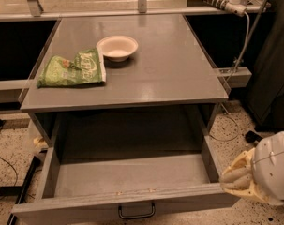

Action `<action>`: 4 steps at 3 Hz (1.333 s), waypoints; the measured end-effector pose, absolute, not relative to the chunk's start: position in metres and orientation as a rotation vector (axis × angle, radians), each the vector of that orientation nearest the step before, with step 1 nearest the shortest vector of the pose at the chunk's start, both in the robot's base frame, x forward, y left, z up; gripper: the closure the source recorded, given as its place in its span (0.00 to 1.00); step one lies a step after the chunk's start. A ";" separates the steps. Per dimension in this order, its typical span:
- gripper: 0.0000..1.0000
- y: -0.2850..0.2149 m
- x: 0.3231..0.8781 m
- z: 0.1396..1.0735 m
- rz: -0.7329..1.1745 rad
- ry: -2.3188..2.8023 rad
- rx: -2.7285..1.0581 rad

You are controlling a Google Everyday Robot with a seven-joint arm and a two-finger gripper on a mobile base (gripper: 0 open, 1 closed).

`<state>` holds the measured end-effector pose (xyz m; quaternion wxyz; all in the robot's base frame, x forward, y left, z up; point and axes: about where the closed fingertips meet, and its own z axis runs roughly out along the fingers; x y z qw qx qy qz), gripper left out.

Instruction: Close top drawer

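Observation:
The top drawer point(127, 177) is a wide, shallow grey box pulled fully out of the cabinet, and it holds nothing. Its flat front point(76, 209) runs along the bottom of the camera view, with a small black bail handle point(137, 211) at its middle. My gripper point(237, 177) is at the lower right, its cream-coloured fingers point(235, 173) against the right end of the drawer front, at its corner. The white wrist housing point(272, 170) is behind it. The two lower drawers are out of view.
On the grey cabinet top point(169, 64) lie a green chip bag point(73, 68) and a white bowl point(117, 47). A power strip point(216, 0) with a cable hangs at the back right. A speckled floor surrounds the cabinet, with black cables at the left.

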<state>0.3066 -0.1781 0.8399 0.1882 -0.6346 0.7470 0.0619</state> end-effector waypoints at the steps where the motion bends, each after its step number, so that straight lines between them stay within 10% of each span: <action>1: 1.00 -0.169 0.301 0.803 0.266 2.118 -1.744; 4: 1.00 -0.145 0.299 0.691 0.356 2.043 -1.589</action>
